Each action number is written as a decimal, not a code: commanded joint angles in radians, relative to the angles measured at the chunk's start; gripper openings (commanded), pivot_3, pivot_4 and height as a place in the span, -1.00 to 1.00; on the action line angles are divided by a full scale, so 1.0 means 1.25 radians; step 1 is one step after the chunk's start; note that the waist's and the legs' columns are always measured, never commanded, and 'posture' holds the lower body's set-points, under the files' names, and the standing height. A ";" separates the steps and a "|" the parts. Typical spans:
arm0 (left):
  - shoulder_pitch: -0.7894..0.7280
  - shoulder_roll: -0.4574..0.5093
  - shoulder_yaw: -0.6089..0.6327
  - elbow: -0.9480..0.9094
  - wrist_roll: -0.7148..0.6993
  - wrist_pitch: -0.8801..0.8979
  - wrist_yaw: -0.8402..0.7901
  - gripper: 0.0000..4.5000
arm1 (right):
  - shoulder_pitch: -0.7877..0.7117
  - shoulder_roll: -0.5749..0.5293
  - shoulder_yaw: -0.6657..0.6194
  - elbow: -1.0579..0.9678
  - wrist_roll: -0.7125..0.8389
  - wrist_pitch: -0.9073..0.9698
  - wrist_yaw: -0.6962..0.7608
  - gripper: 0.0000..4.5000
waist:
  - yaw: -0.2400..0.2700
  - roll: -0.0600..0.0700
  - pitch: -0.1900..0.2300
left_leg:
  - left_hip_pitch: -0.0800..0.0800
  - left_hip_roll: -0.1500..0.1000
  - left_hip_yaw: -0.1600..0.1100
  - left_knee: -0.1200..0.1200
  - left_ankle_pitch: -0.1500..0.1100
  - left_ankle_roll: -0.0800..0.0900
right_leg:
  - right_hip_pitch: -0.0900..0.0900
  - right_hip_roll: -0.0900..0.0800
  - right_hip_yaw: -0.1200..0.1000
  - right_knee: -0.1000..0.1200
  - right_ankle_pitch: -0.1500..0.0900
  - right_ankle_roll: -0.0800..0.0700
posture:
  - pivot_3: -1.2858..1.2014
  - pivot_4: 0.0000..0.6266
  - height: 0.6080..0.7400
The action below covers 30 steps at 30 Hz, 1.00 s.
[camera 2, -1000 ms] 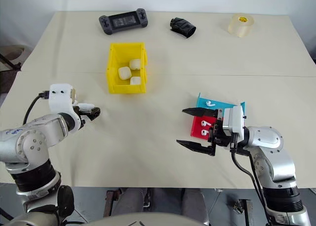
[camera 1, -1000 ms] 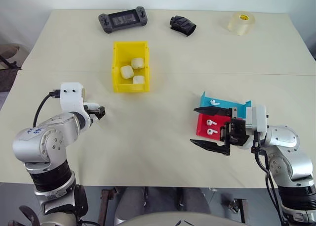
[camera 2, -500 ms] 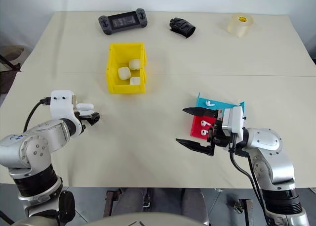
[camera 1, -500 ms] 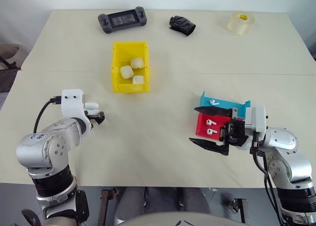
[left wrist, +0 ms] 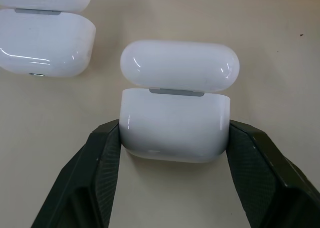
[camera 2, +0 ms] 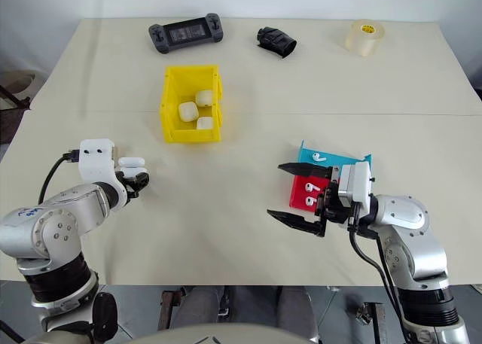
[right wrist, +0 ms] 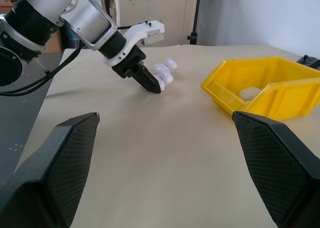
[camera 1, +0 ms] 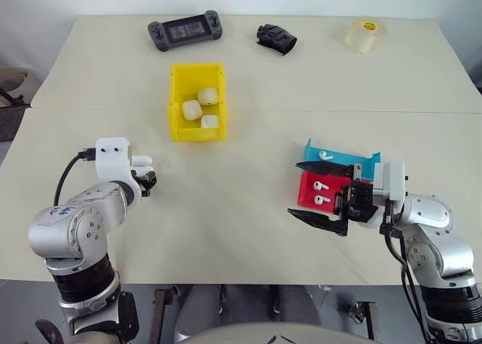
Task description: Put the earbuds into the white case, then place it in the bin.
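Observation:
In the left wrist view the white case stands on the table with its lid flipped open, and my left gripper is shut on its lower body. A look-alike white case lies just beside it. From the head camera the left gripper sits at the table's left. Two earbuds lie on a red tray and one earbud on a blue tray. My right gripper hangs open, pointing left, over the trays. The yellow bin holds three white cases.
A black game controller, a black crumpled item and a roll of tape lie along the far edge. Bare table stretches between the bin, the trays and my left gripper.
My left gripper has gone from open to shut on the white case. The right arm has kept still.

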 commanded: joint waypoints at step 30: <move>0.190 -0.040 -0.327 0.210 -0.165 -1.092 -1.109 0.23 | 0.297 -0.151 -0.371 -0.095 0.039 0.025 -0.007 1.00 | 0.003 0.003 0.000 | 0.000 -0.001 0.002 -0.003 0.000 0.003 | 0.003 -0.001 -0.002 -0.007 0.001 0.001 | 0.03 -0.52 1.00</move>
